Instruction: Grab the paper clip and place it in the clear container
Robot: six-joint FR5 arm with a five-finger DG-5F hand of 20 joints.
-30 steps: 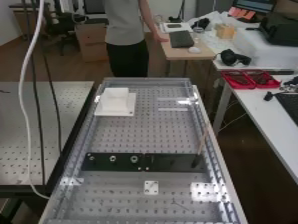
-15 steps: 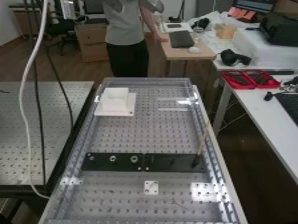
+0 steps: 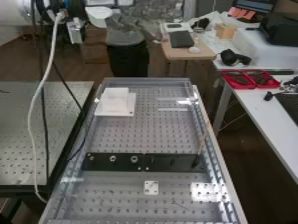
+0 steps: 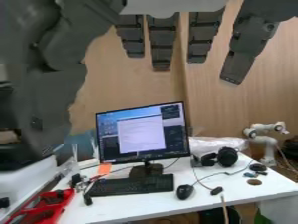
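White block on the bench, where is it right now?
In the high view, the white block sits toward the left near the far end of the perforated bench, beyond the dark strip.

In the high view, a broad level passage lay beyond the black strip (image 3: 145,168), reaching to the white block (image 3: 115,103) at its far left and continuing to the block's right. A thin upright stick (image 3: 201,142) blocked a low sweep over the strip's right end, while metal rings (image 3: 134,159) stood up from its left half. A dark cable (image 3: 68,94) narrowed the way in near its left end. Nearer the camera than the strip, low room surrounded a small white plate (image 3: 151,191).
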